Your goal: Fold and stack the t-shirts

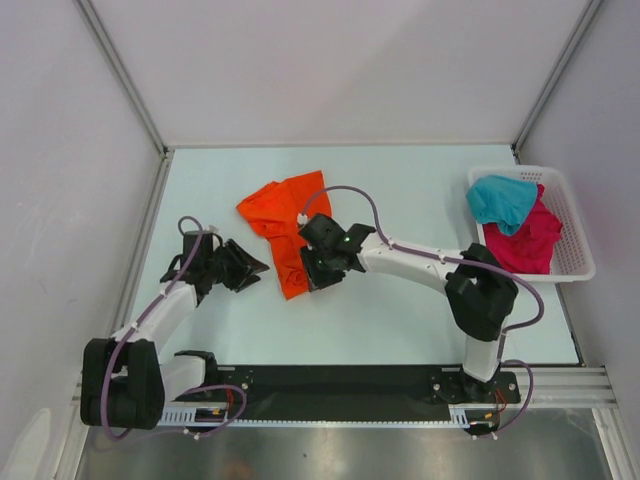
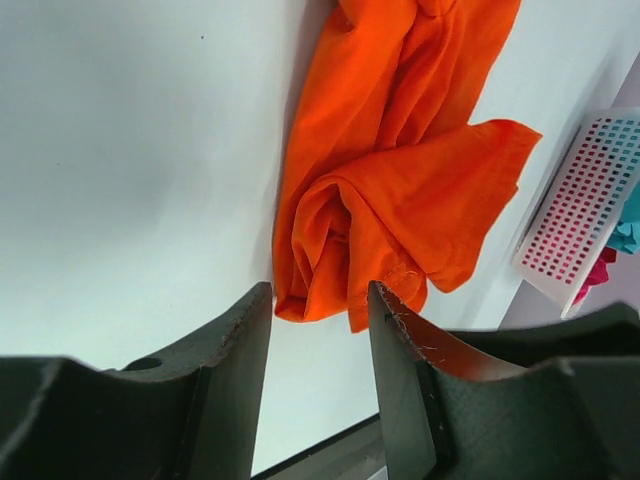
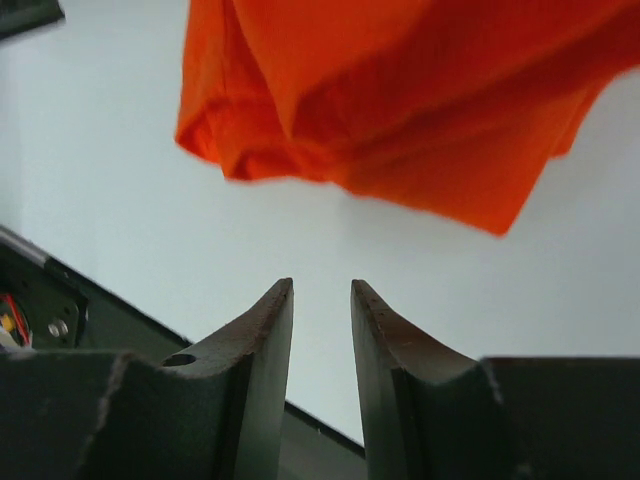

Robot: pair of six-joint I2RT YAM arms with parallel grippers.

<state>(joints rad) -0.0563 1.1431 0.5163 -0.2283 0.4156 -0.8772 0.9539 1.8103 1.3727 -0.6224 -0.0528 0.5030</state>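
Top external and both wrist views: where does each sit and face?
Top external: above and behind the robot, looking down on the table; left arm and right arm show.
Left wrist: on the left arm, facing the orange t-shirt and basket past the left gripper.
Right wrist: on the right arm, facing the same shirt past the right gripper.
All three share the orange t-shirt.
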